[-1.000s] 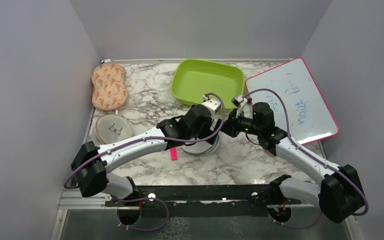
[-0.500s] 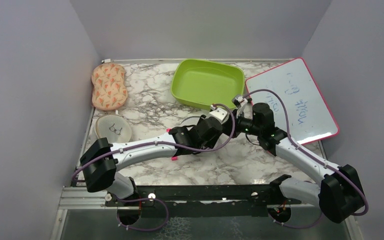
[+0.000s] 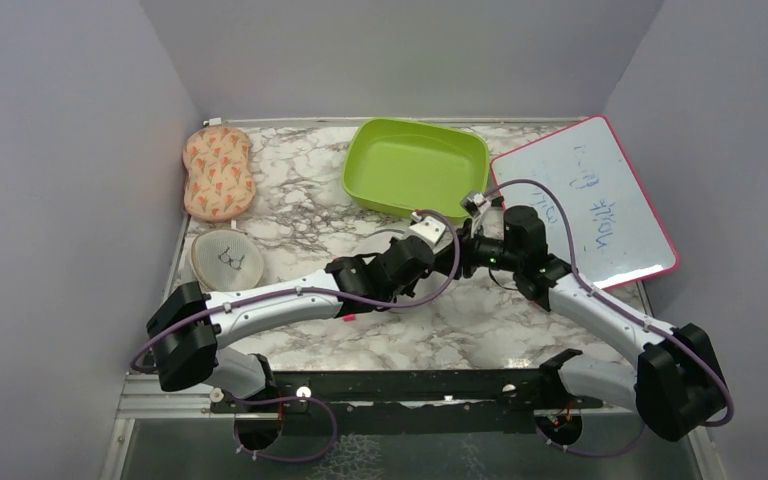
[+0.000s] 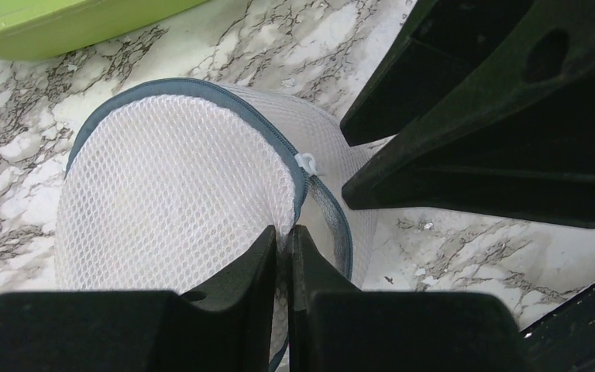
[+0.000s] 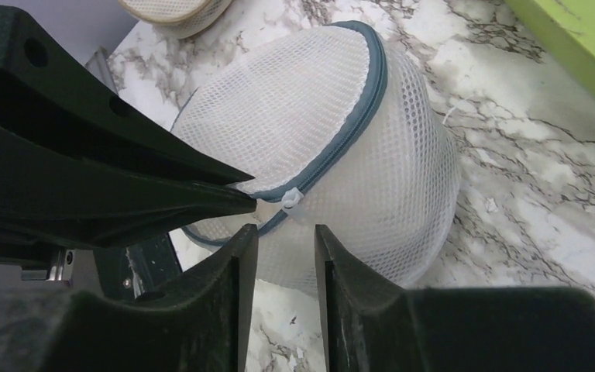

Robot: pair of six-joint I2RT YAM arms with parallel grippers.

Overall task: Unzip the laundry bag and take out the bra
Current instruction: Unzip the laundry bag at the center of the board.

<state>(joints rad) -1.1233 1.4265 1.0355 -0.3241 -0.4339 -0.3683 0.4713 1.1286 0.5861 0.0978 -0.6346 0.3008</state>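
Laundry bag (image 5: 318,108) sits on the table (image 5: 527,178) between both arms; zip looks partly open. Left pincer (image 4: 283,240) is clenched on mesh beside the zip rim. Right pincer (image 5: 285,256) is released, jaws narrowly apart just below the white zip pull (image 5: 291,201).

Risks: right pincer closes on mesh and misses the small pull; the thin left pinch slips and the bag drags.

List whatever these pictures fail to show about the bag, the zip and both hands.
Bra: both wrist views, the laundry bag mesh shows nothing clear inside.
Zip's extent: left wrist view, the left hand covers the rim.
Zip pull: right wrist view, touching the right hand or not, unclear.
Bag in top view: both arms hide it.
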